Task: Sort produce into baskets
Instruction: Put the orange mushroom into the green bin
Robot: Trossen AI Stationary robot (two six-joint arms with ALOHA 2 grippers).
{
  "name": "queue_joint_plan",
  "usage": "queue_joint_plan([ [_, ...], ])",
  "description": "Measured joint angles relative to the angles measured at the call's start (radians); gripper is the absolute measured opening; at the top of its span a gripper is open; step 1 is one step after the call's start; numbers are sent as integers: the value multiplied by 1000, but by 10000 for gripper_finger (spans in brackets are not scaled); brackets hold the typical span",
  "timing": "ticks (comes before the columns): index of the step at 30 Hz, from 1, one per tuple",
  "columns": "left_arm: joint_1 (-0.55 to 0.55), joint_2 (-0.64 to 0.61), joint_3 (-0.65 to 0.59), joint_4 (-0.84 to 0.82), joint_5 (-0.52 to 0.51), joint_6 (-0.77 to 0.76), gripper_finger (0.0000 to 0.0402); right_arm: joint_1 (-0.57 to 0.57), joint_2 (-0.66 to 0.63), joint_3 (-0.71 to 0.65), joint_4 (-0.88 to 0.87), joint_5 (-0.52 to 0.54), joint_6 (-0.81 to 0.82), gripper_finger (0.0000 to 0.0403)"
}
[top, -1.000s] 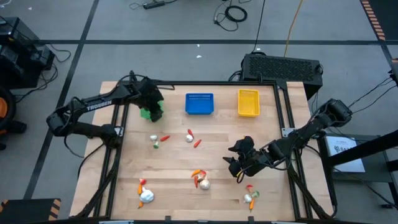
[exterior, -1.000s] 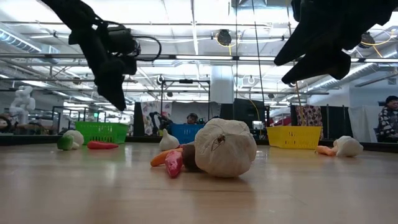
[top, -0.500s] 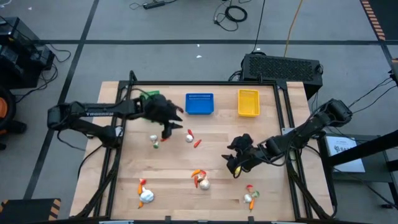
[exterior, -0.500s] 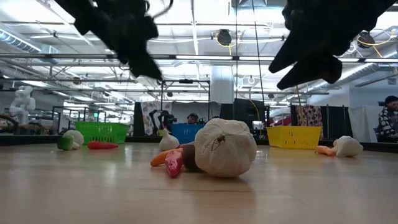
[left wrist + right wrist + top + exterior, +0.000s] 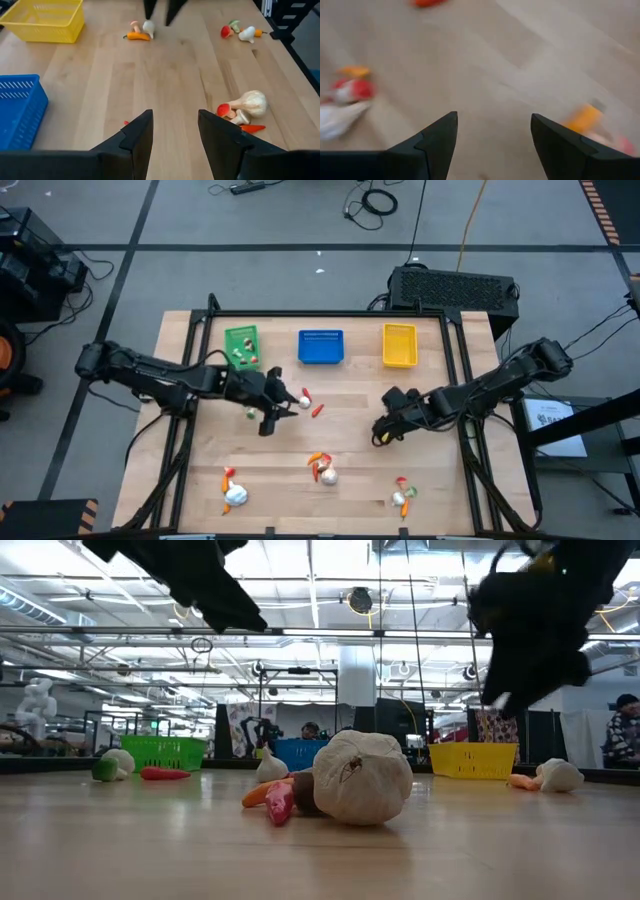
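Hovering mid-desk with left gripper [image 5: 272,418] parted and empty, right gripper [image 5: 385,432] likewise apart, needing a centred descent onto the small white garlic-like toy bulb [image 5: 304,402] lying below the blue plastic basket [image 5: 321,347].

A pale wooden desk [image 5: 350,435] fills the middle of the high view, edged by a dark metal frame [image 5: 455,360]. Just beyond its upper right corner sits a large black box [image 5: 453,288]. Grey floor surrounds everything, with cables [image 5: 380,200] coiled at the top centre and an orange cord [image 5: 470,225] running down toward the box. A white sheet [image 5: 553,427] lies at the right edge. In the low view, a person in dark clothing [image 5: 622,730] stands at the far right, and a white humanoid figure [image 5: 38,700] shows at the far left under ceiling lights.
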Motion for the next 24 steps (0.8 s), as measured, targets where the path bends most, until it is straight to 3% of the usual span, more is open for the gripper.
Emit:
queue_joint_plan([
  [7, -59, 0, -1, 7, -40, 7, 164, -35, 11, 0, -287, 26, 237, 242],
  [13, -60, 0, -6, 15, -88, 33, 164, -40, 24, -16, -267, 78, 264, 242],
  [21, -47, 0, -232, 425, -112, 11, 164, -41, 44, -96, -187, 82, 310, 242],
  [24, -28, -13, -287, 492, -105, -28, 164, -41, 43, -124, -149, 84, 315, 242],
])
